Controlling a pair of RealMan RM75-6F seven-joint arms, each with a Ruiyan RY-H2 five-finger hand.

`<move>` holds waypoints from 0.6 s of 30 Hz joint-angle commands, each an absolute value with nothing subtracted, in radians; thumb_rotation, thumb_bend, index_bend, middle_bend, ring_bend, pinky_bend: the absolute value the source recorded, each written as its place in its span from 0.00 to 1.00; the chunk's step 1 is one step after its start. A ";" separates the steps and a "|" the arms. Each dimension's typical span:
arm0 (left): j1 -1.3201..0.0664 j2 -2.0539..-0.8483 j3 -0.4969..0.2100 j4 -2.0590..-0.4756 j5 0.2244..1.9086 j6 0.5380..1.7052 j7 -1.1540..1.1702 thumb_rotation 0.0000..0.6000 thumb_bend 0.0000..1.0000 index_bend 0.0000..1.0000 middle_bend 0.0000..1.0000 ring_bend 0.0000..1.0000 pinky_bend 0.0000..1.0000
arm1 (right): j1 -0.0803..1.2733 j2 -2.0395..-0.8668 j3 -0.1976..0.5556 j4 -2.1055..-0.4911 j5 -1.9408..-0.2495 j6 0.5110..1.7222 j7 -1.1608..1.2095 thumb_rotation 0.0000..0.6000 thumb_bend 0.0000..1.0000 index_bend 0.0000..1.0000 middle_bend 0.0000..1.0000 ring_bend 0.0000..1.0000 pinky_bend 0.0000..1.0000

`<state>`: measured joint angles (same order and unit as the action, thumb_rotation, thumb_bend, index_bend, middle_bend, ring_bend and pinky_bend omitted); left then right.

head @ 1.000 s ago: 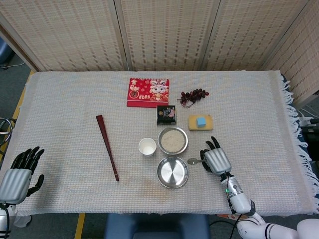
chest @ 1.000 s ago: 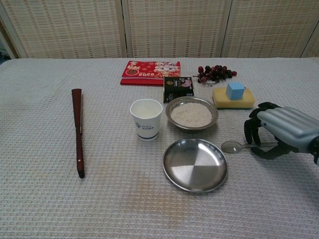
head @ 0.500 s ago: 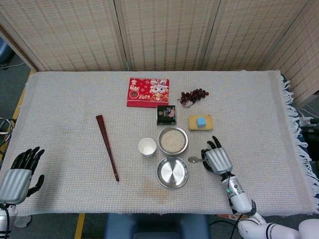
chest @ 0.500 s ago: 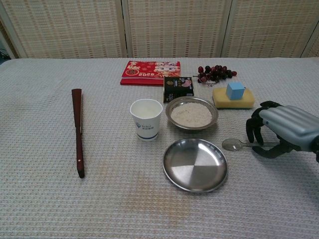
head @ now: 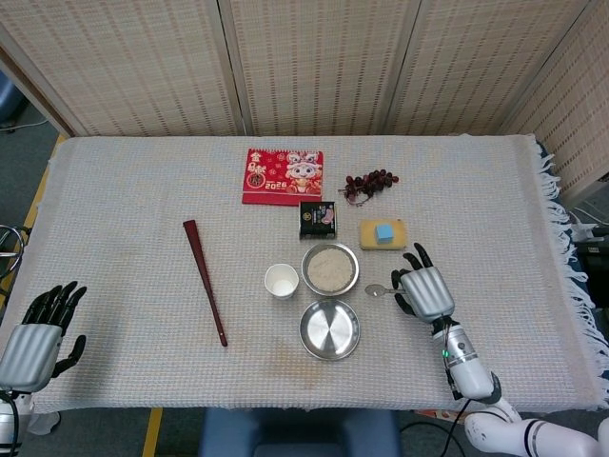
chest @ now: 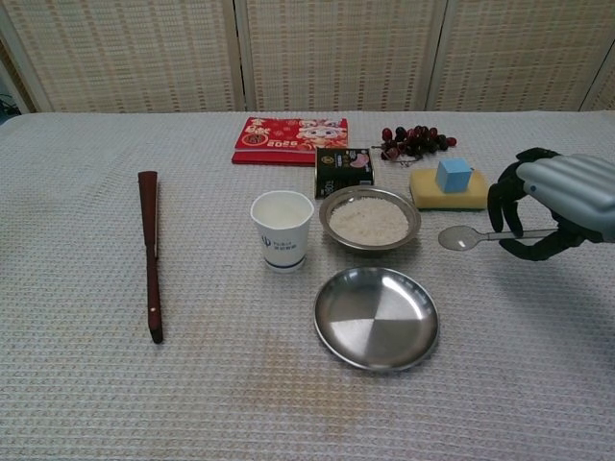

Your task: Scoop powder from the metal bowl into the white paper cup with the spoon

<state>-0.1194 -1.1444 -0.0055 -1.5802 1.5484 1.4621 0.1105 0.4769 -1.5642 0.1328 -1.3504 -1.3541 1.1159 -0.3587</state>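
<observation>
Chest view shows the right hand [chest: 553,206] raised off the tabletop [chest: 86,384], its dark fingers curled around the handle of the spoon [chest: 466,237], which it holds roughly level with the spoon's bowl pointing toward the robot's left and looking empty. Just beyond the spoon tip on that side sits the metal bowl [chest: 370,219], holding a bed of pale powder that looks undisturbed. Further the same way, next to the bowl, stands the white paper cup [chest: 282,229]; no powder is visible inside it from either camera, though its bottom is hard to make out. An empty metal plate [chest: 376,318] lies nearer the robot than the spoon, and a yellow sponge with a blue block [chest: 450,185] sits just behind the hand. In the head view the left hand [head: 33,333] hovers far off above the near left edge of the tabletop, fingers loosely spread and holding nothing. As a judgement, only the first step is done: the spoon is picked up and held close to the bowl. Still left are dipping it into the powder, lifting a load, carrying it over the bowl's rim to the cup, and tipping it in.
</observation>
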 commanded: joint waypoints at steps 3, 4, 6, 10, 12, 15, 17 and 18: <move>-0.118 -1.144 -0.004 -1.580 1.551 1.464 0.108 1.00 0.46 0.00 0.00 0.00 0.11 | 0.531 -1.488 0.196 -1.455 -1.288 1.066 -0.440 1.00 0.36 0.93 0.60 0.16 0.00; -0.118 -1.143 -0.004 -1.580 1.551 1.465 0.108 1.00 0.46 0.00 0.00 0.00 0.11 | 0.540 -1.481 0.205 -1.468 -1.274 1.055 -0.452 1.00 0.36 0.93 0.60 0.16 0.00; -0.117 -1.142 -0.004 -1.581 1.553 1.467 0.106 1.00 0.46 0.00 0.00 0.00 0.11 | 0.565 -1.467 0.224 -1.494 -1.239 1.026 -0.480 1.00 0.36 0.93 0.60 0.16 0.00; -0.117 -1.141 -0.004 -1.580 1.554 1.467 0.104 1.00 0.46 0.00 0.00 0.00 0.11 | 0.619 -1.461 0.251 -1.509 -1.172 0.977 -0.552 1.00 0.36 0.93 0.60 0.16 0.00; -0.117 -1.141 -0.003 -1.581 1.555 1.467 0.105 1.00 0.46 0.00 0.00 0.00 0.11 | 0.652 -1.469 0.259 -1.501 -1.138 0.955 -0.597 1.00 0.36 0.93 0.60 0.16 0.00; -0.116 -1.141 -0.003 -1.579 1.556 1.469 0.102 1.00 0.46 0.00 0.00 0.00 0.11 | 0.697 -1.489 0.264 -1.484 -1.094 0.932 -0.658 1.00 0.36 0.93 0.60 0.16 0.00; -0.115 -1.139 -0.003 -1.580 1.557 1.472 0.101 1.00 0.46 0.00 0.00 0.00 0.11 | 0.725 -1.507 0.264 -1.468 -1.067 0.928 -0.708 1.00 0.36 0.93 0.60 0.16 0.00; -0.115 -1.139 -0.004 -1.581 1.557 1.473 0.101 1.00 0.46 0.00 0.00 0.00 0.11 | 0.737 -1.516 0.262 -1.462 -1.058 0.929 -0.731 1.00 0.36 0.93 0.60 0.16 0.00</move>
<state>-0.1150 -1.1391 -0.0036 -1.5809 1.5572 1.4722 0.1014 0.7049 -1.4947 0.2592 -1.4792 -1.0821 0.9395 -0.6870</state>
